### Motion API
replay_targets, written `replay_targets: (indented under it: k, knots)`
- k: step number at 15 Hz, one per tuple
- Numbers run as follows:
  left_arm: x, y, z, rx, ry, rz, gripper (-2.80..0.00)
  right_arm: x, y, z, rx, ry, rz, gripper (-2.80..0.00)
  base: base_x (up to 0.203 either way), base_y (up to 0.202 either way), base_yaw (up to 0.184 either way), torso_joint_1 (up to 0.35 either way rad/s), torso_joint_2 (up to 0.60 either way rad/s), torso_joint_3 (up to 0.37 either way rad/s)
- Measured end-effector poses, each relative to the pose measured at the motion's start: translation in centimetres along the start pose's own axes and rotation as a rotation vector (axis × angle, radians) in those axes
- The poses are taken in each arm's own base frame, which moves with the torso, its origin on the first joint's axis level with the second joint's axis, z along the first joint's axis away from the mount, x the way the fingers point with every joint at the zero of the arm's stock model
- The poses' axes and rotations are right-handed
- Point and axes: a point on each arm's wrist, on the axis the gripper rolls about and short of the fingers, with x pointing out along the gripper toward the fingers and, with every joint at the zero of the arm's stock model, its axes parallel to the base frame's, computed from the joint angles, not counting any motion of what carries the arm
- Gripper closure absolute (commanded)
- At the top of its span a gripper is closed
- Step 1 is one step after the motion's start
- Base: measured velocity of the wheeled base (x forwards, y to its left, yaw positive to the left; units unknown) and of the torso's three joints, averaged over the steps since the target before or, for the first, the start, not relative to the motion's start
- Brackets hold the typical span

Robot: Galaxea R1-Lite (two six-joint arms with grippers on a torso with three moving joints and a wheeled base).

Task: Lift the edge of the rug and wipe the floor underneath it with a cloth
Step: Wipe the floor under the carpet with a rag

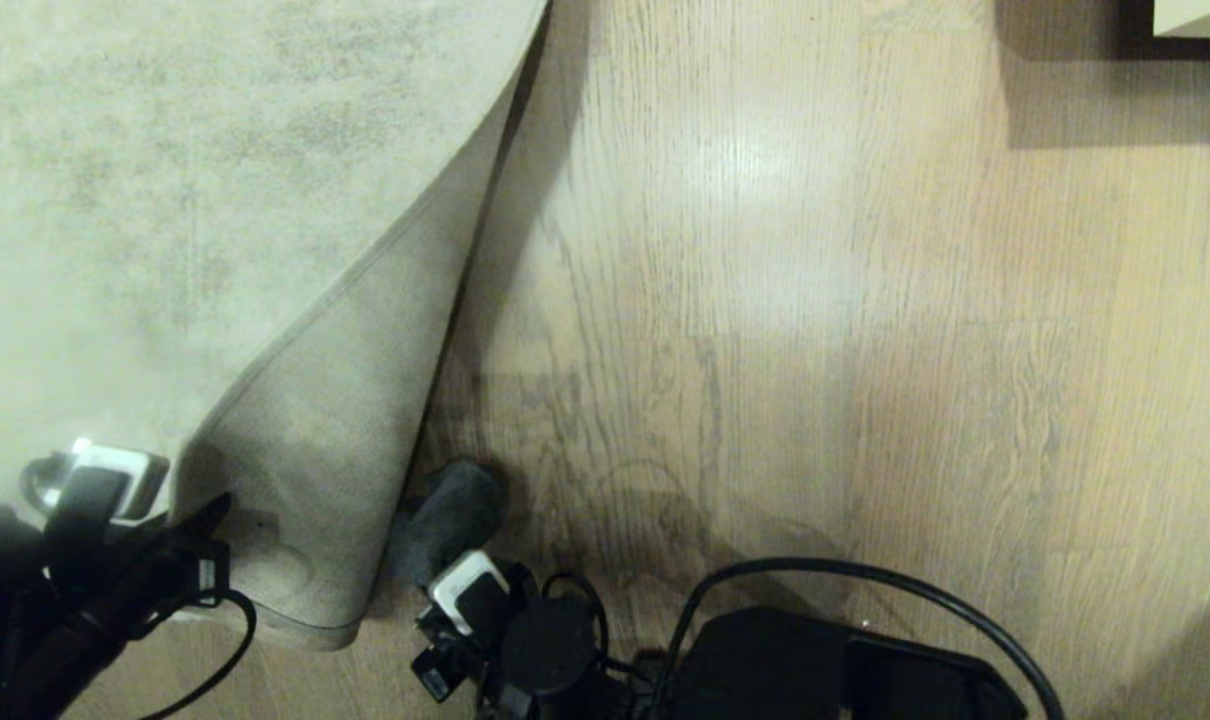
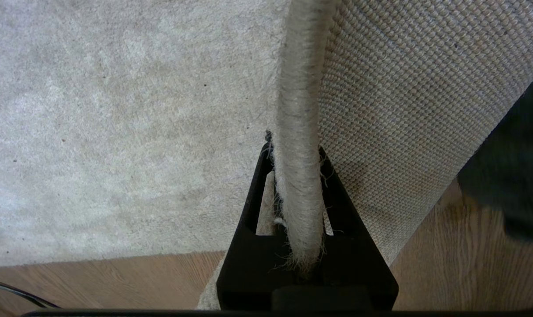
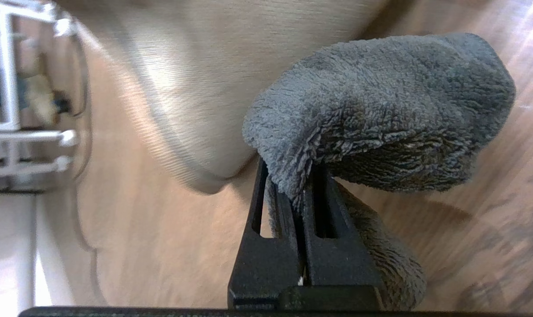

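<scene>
Left hand clamped on the rug bound edge, corner folded back showing tan backing, right hand pinching the grey cloth lengthwise above the floor beside the fold

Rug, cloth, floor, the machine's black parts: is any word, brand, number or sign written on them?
None can be read.
The rug, its tan backing, the cloth, the floor and both grippers' black jaws show no lettering.

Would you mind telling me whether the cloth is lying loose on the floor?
No, the right hand is shut on the cloth, pinching a fold of it between its fingers.
</scene>
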Motion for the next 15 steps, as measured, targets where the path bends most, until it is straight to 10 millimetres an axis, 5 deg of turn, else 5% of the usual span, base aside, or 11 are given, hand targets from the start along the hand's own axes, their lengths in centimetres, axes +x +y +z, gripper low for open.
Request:
replay_targets:
  k: [8, 15]
  knots:
    - [0.0, 0.0, 0.0, 0.0, 0.003, 0.008, 0.0, 2.4, -5.0, -2.0, -0.026, -0.017, -0.118, 0.0, 0.0, 0.0, 0.0, 0.0, 0.0, 0.0]
    - [0.1, 0.0, -0.1, 0.0, 0.009, 0.013, 0.0, 4.7, -9.9, 0.7, -0.067, -0.083, -0.221, 0.0, 0.0, 0.0, 0.0, 0.0, 0.0, 0.0]
